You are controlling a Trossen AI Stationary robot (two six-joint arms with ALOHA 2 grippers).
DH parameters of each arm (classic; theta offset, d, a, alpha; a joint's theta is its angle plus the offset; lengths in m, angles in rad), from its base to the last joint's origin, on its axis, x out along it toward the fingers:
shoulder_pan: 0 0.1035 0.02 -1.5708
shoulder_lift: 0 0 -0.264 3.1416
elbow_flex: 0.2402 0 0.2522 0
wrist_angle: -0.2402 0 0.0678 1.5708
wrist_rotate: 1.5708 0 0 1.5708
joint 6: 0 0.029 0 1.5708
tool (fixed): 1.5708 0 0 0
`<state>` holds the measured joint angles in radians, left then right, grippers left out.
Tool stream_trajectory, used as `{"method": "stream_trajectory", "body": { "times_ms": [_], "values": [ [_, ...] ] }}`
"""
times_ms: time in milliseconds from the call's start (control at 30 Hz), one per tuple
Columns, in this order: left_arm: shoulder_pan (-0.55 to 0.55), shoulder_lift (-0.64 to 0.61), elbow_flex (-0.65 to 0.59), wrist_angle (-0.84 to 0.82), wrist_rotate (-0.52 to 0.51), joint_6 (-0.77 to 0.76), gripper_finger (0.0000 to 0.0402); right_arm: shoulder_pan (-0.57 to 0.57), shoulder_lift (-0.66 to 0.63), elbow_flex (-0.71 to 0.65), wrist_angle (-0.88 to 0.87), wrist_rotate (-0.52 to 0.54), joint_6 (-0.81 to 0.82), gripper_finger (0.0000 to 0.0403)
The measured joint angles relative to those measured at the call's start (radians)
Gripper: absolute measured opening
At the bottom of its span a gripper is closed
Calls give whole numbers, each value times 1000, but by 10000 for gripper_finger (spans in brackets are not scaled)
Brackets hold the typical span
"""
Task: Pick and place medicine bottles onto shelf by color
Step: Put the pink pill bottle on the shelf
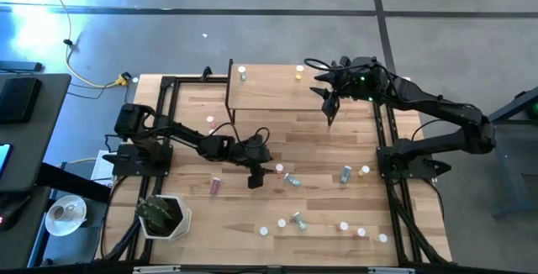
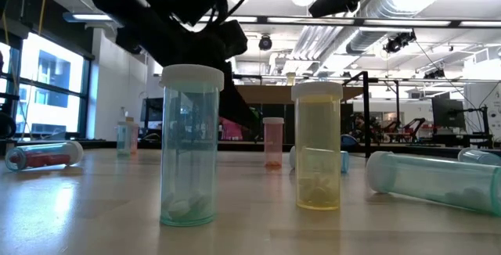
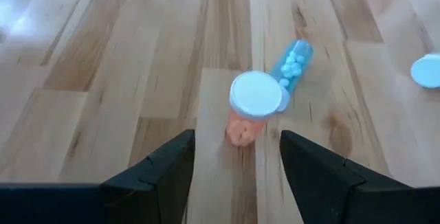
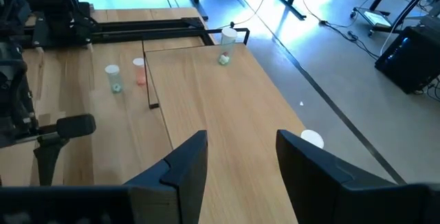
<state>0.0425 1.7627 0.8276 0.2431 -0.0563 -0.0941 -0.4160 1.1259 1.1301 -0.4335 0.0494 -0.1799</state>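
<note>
Closest to your low camera stand two upright medicine bottles, a teal one (image 2: 189,145) and a yellow one (image 2: 318,145), both still on the table.

Your left gripper (image 3: 237,169) hangs over the middle of the tabletop (image 1: 319,139) with its fingers spread and nothing between them. Just ahead of the fingertips stands the pink bottle (image 3: 249,110), upright, its white cap facing the wrist camera, so its long axis points up at you. It sits almost on the centre line of the gap, a little toward the far side. Touching or just behind it lies a blue bottle (image 3: 292,62) on its side, angled away; whether the two touch you cannot tell. Judging from this, you need to come down around the pink one without catching the blue neighbour.

Your right gripper (image 4: 240,176) hovers over the shelf (image 4: 206,100), fingers apart and empty. On the shelf a green-based bottle (image 4: 227,45) stands near the far corner.

For the pink bottle your left arm is plainly the nearer; the right is well apart from it.
</note>
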Motion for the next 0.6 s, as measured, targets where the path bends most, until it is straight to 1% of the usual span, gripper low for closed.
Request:
{"method": "stream_trajectory", "body": {
  "times_ms": [200, 400, 600],
  "values": [
    [-8, 27, 1, 100, 0, -6, 204, 0, 0, 0, 0, 0, 0, 165],
    [-9, 50, 0, 138, 0, -34, 202, 0, 0, 0, 0, 0, 0, 165],
    [-10, 100, 0, 220, 0, -35, 204, 0, 0, 0, 0, 0, 0, 165]
  ]
}}
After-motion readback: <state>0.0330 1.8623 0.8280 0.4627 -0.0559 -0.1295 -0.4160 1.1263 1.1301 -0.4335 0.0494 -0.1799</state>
